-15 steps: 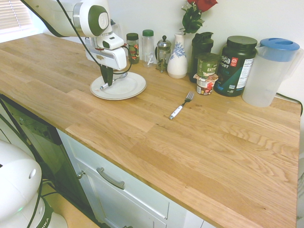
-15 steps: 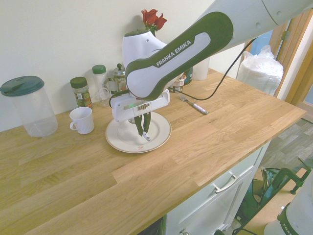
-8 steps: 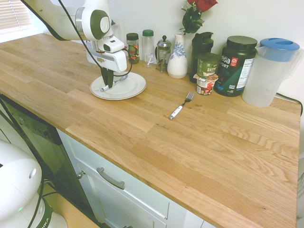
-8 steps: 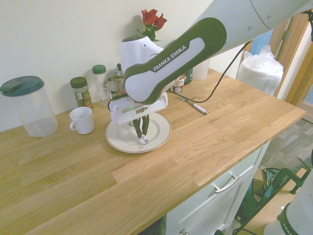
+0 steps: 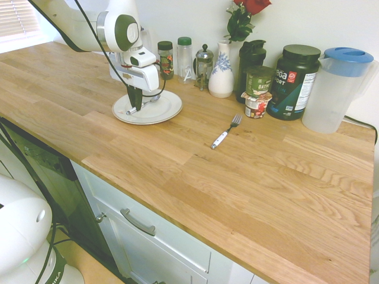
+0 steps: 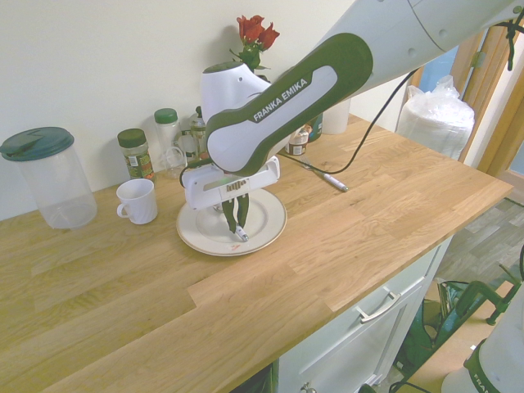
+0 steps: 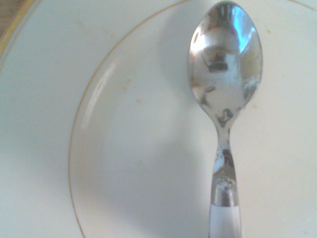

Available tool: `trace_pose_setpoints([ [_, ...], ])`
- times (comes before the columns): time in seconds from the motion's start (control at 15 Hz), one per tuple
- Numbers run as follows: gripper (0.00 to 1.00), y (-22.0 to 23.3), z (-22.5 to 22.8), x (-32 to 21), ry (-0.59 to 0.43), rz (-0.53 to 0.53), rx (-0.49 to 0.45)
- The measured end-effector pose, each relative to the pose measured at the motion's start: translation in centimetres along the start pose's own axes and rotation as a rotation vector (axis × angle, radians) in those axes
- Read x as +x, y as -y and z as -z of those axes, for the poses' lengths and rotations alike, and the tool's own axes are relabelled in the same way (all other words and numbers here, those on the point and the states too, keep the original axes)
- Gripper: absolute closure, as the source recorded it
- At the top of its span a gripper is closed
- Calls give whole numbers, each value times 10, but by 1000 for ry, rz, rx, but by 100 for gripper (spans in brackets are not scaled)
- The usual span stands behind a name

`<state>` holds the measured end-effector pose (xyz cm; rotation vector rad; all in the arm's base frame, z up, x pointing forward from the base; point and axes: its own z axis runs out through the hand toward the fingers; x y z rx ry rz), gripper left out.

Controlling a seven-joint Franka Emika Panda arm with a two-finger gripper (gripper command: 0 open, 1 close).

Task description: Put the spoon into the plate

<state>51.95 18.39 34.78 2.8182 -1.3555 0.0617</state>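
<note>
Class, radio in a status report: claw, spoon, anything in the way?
Claw shut on spoon. Spoon over plate, bowl end free. Nothing seen blocking the way down; fork off to the side.

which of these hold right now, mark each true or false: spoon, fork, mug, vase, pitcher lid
1. The spoon is held by its handle in the gripper, over the plate. True.
2. The fork lies on the plate. False: it lies on the wooden counter.
3. The white mug stands upright beside the plate. True.
4. The vase holding the red flowers is plain black. False: it is white with a blue pattern.
5. The pitcher near the black tub has a blue lid. True.
</note>
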Motion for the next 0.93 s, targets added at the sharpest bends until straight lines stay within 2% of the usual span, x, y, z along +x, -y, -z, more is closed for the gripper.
trace_pose_setpoints([
  [0.53,0,2,15,4,2,-12,-1],
  [0.73,0,-8,73,18,-13,-36,-45],
  [0.93,0,-50,122,55,-40,81,-24],
])
